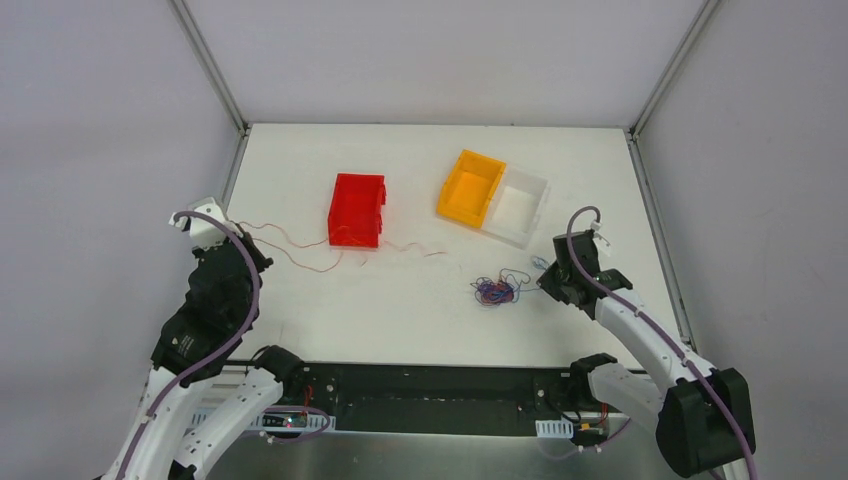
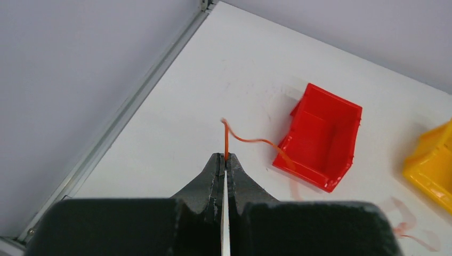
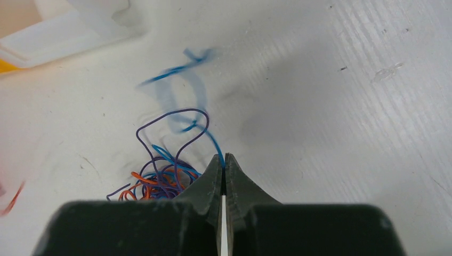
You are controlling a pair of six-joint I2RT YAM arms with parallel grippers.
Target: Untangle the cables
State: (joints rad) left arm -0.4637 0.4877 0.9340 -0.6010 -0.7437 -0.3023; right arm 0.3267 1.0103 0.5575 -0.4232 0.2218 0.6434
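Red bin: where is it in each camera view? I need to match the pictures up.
Top external: the red bin sits left of centre, to the left of the yellow bin.
Left wrist: right of centre, with its open inside showing.
Right wrist: not in it.
Shared landmark: the yellow bin, at the right edge of the left wrist view and only a sliver at the left edge of the right wrist view.
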